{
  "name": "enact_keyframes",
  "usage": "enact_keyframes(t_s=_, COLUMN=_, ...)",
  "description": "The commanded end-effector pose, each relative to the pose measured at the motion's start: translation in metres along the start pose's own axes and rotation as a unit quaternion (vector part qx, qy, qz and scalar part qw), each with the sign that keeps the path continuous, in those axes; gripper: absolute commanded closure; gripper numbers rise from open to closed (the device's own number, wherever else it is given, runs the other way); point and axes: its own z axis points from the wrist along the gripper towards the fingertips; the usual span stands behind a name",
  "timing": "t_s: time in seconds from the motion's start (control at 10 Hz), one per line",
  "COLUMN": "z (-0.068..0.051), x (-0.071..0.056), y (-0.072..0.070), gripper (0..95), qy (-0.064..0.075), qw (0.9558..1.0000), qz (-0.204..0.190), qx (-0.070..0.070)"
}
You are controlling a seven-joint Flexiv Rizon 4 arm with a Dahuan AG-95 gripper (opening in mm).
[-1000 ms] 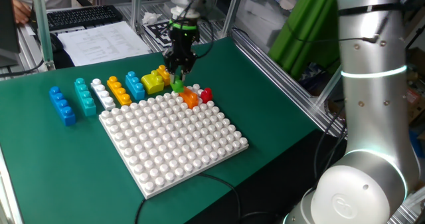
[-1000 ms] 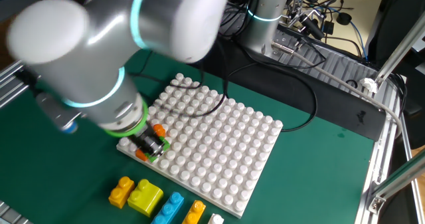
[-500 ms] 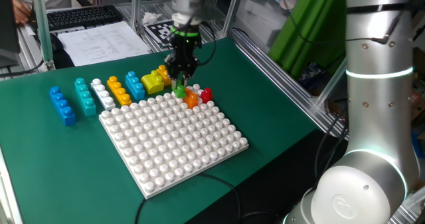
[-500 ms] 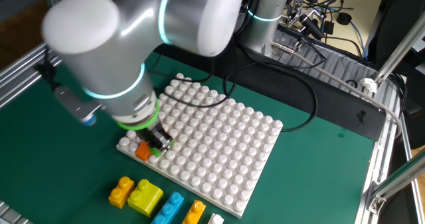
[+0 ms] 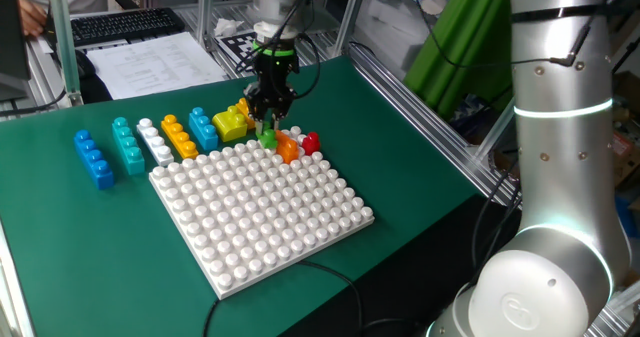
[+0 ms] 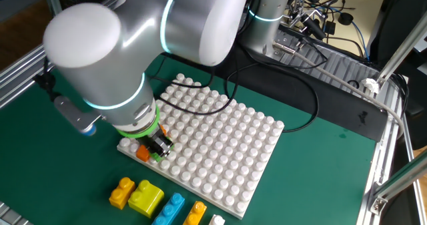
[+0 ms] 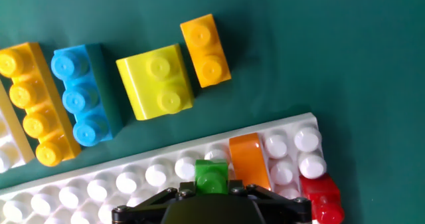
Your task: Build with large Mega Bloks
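My bench (image 5: 400, 127) is covered in a dark green mat and framed by silver aluminium rails (image 5: 420, 112). At its far corner lie white printed sheets of paper (image 5: 150, 62) beside a black computer keyboard (image 5: 125, 24). On the other side, black cables (image 6: 293, 91) trail over a grey metal ledge (image 6: 333, 71).

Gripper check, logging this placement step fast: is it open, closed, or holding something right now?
Gripper: closed on the small green studded plastic brick, over the white studded baseplate beside the orange brick.
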Motion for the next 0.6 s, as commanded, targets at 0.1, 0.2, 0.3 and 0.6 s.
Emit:
enact_keyframes(t_s=0.1, z=-0.0007, x=0.0015, y=-0.0004, gripper=95.0, qy=0.000, qw=1.0000, qz=0.005, qx=0.000)
enact_keyframes(t_s=0.2, z=-0.0010, x=0.0020, y=-0.0008, gripper=95.0, qy=-0.001, qw=1.0000, qz=0.008, qx=0.001)
enact_keyframes(t_s=0.3, z=-0.0009, x=0.0019, y=-0.0007, gripper=95.0, qy=0.000, qw=1.0000, qz=0.009, qx=0.002)
enact_keyframes(t_s=0.6, z=-0.0009, x=0.0019, y=-0.0007, gripper=95.0, qy=0.001, qw=1.0000, qz=0.009, qx=0.000)
